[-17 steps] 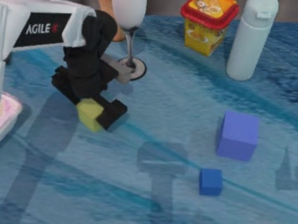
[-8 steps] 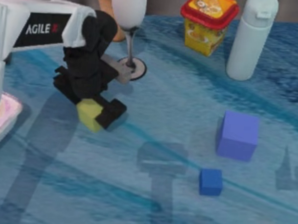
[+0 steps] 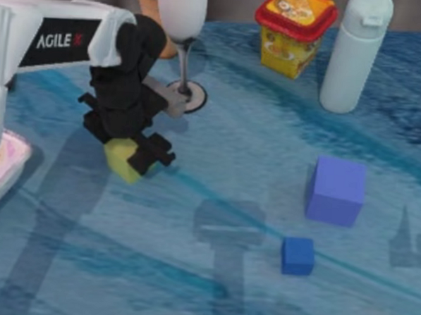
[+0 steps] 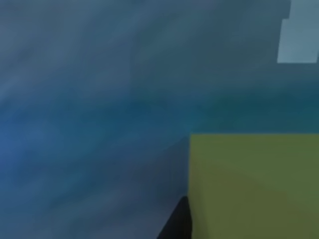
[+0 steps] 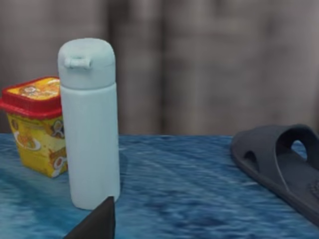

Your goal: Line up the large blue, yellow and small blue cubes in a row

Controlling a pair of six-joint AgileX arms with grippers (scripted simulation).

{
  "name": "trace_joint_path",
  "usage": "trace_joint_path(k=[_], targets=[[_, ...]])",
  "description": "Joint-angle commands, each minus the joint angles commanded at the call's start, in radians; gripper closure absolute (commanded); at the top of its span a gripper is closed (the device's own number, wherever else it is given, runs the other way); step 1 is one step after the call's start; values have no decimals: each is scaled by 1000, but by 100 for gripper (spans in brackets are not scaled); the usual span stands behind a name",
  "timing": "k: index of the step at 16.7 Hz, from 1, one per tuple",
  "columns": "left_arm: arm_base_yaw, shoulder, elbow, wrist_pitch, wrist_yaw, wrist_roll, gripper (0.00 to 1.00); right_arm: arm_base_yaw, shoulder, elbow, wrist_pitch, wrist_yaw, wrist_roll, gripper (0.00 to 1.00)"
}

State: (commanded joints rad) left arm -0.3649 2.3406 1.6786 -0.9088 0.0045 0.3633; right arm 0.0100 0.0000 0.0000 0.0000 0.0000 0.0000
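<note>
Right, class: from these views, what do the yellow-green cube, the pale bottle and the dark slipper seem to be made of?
Yellow-green cube, between the left hand's fingers: matte, even colour without shine, perhaps painted wood or plastic. Pale blue-white bottle: smooth with soft shading, probably plastic. Dark grey slipper: dull, thick and rounded, looks like rubber or foam. None is certain from looks alone.

The word "AGILE X" is printed in white letters, with the last letter in red, on a black panel on the white left arm (image 3: 58,40), near the counter's left edge. Printed pictures are carried on the yellow tub with a red lid (image 3: 295,31) near the far edge, but no words or numbers can be read on it
</note>
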Motion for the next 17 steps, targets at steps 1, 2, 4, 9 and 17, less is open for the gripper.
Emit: trace_joint_path(k=[1,2,4,9,17], targets=[[0,0,0,0,0,0,100,0,0,0,0,0,0,0],[0,0,0,0,0,0,100,0,0,0,0,0,0,0],[0,0,0,0,0,0,100,0,0,0,0,0,0,0],[1,-23,5,-9,7,-4,100,0,0,0,0,0,0,0],[18,-94,145,-226,6,-5,100,0,0,0,0,0,0,0]])
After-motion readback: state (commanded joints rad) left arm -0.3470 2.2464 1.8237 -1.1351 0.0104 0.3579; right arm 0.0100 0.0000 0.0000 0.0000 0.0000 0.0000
